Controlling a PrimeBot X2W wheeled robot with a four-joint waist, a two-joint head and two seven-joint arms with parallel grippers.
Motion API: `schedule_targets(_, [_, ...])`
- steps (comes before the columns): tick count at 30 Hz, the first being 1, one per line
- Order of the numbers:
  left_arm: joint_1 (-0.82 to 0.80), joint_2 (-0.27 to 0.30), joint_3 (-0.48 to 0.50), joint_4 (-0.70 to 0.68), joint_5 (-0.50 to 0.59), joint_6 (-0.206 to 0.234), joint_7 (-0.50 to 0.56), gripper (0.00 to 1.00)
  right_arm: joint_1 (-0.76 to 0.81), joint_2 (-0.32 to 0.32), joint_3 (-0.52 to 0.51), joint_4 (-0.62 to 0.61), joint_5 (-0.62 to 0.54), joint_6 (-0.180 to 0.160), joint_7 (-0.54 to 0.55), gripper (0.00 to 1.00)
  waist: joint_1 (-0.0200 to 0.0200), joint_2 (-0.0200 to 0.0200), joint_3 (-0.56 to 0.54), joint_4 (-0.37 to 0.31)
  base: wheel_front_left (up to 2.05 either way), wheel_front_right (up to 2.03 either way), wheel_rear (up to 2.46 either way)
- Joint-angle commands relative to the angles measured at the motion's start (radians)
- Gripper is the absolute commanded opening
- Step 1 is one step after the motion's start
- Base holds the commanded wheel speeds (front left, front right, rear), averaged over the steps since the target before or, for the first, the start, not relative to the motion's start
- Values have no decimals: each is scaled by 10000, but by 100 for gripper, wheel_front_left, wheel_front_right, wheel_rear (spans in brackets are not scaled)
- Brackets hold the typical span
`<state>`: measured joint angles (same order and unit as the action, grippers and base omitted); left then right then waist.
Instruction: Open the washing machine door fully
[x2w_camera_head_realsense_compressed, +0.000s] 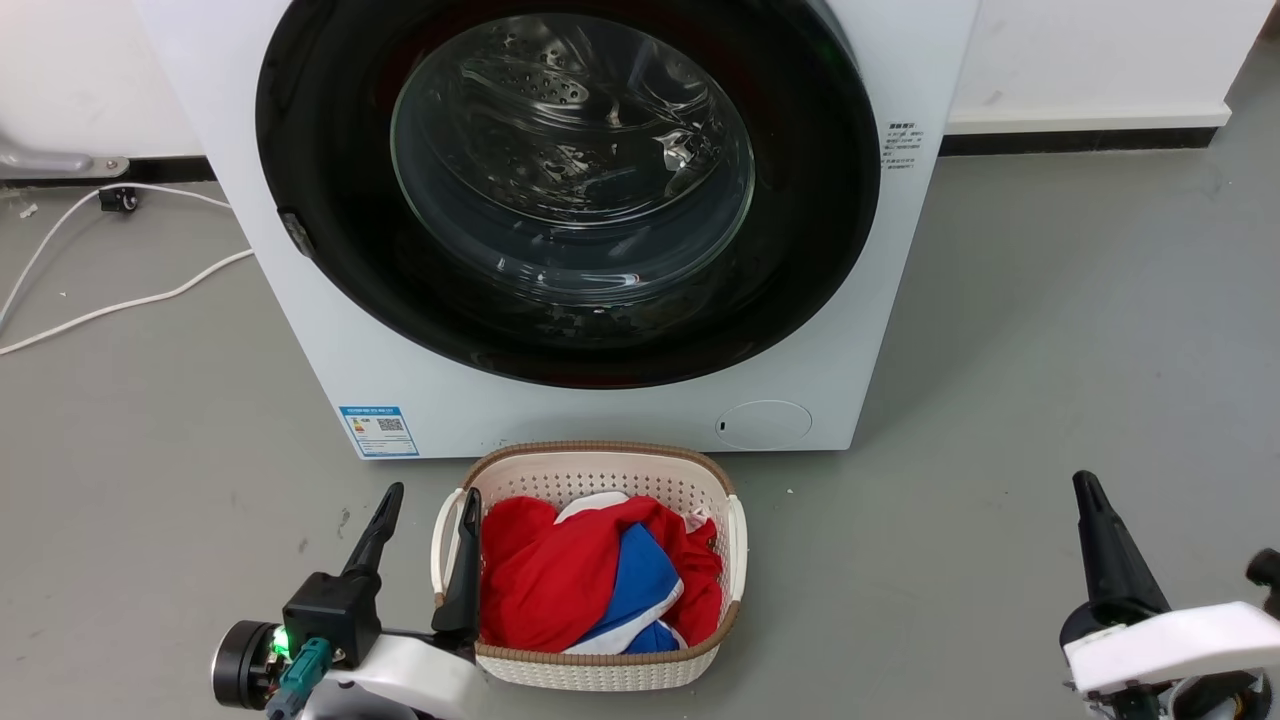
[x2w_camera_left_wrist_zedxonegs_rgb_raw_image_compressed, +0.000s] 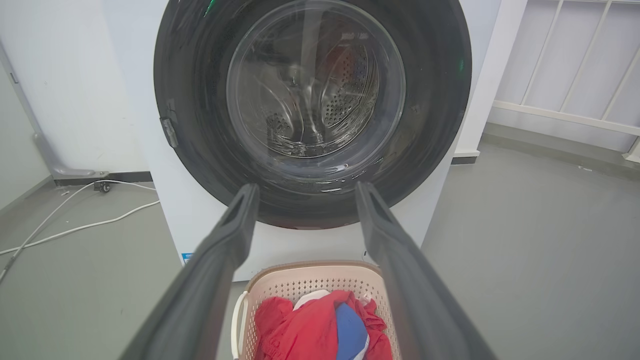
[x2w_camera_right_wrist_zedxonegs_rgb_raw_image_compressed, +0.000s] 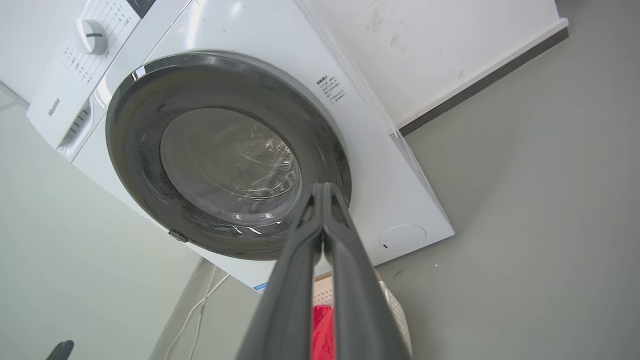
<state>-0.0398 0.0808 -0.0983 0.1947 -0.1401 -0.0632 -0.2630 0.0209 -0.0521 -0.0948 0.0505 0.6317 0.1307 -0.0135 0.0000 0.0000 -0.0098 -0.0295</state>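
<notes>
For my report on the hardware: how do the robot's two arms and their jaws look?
The left arm and the right arm have white shells and long, dark, tapering jaws. The left one also carries a black block, a green light, a teal plug and a round black cap.

bright even light, soft shadows on the smooth grey floor (x2w_camera_head_realsense_compressed: 1050, 400), white glare on the large round glossy black glass-centred door (x2w_camera_head_realsense_compressed: 820, 200), wrist views bowed at edges, long dark fingers (x2w_camera_left_wrist_zedxonegs_rgb_raw_image_compressed: 210, 280) blurred.
</notes>
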Motion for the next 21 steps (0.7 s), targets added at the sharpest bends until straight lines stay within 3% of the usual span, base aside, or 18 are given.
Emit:
schedule_targets(1, [-8,-35,16,-8,64,-27,-26,100,-134,22,-12,24,966,1,82,0,0,0,-2,0,0,0,0])
schedule_targets(7, [-52,-87,15,-83,42,-98,-26,100,-345,20,-118,388,5574,1,232,0,0,0,79,2,0,0,0])
schedule_targets(10, [-178,-104,1,-161,95,-132,-26,100,-681,17,-289,628,7305,1,306,0,0,0,290,0,0,0,0])
schedule_targets(14, [-369,-129,-25,-300,134,-144,-25,100,-1403,19,-645,1067,8820,1,571,0,0,0,726,3,0,0,0])
schedule_targets(21, [-881,-172,-97,-541,221,-148,-25,100,-2996,-363,-1147,2036,9967,1,1139,0,0,0,1645,42,0,0,0])
